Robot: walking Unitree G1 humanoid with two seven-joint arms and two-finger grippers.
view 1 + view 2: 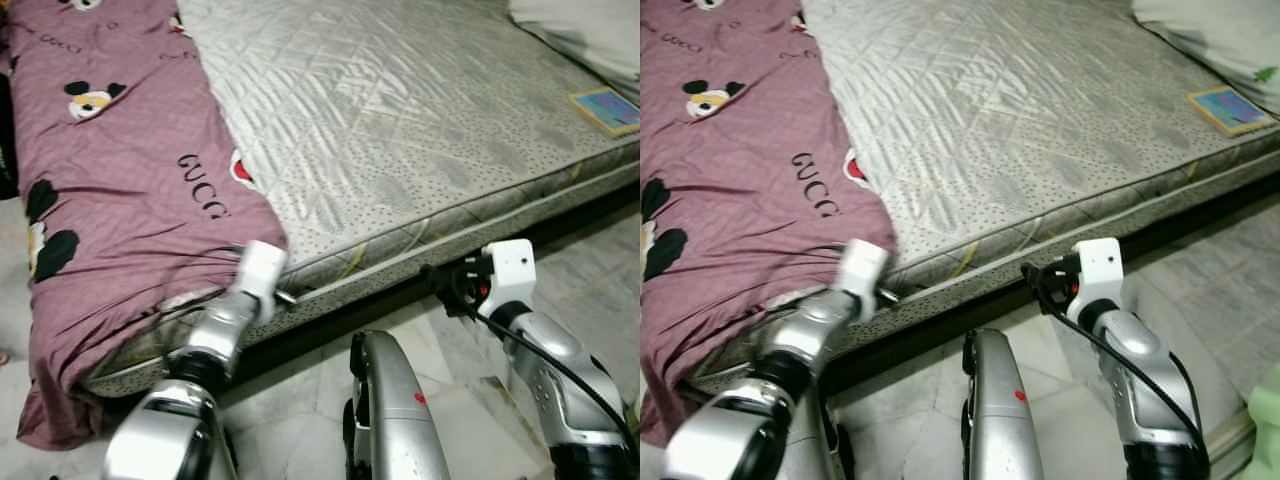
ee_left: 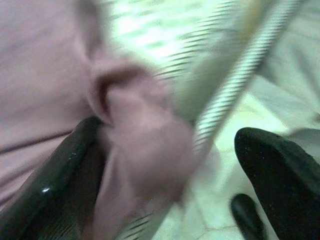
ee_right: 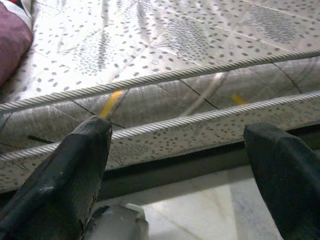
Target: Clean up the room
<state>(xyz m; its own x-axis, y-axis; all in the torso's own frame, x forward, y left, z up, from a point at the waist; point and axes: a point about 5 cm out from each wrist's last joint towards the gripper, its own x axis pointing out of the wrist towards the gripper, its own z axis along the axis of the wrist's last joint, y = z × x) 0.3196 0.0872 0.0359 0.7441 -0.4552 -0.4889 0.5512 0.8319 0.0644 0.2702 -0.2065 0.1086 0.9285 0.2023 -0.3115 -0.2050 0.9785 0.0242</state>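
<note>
A mauve bedsheet (image 1: 120, 200) printed "GUCCI" with cartoon mouse figures is draped over the left part of the bare quilted mattress (image 1: 400, 130), hanging off its near edge. The left gripper (image 2: 165, 165) is reached to that edge, its fingers (image 2: 55, 175) apart around a fold of the sheet. The right gripper (image 3: 175, 170) is held before the mattress side above the tiled floor (image 1: 460, 400), fingers apart. A book (image 1: 607, 108) lies far right.

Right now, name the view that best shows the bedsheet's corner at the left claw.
Left wrist view: the purple bedsheet bunches between the open left claw. Both eye views show its spread over the mattress, the corner hidden.
</note>
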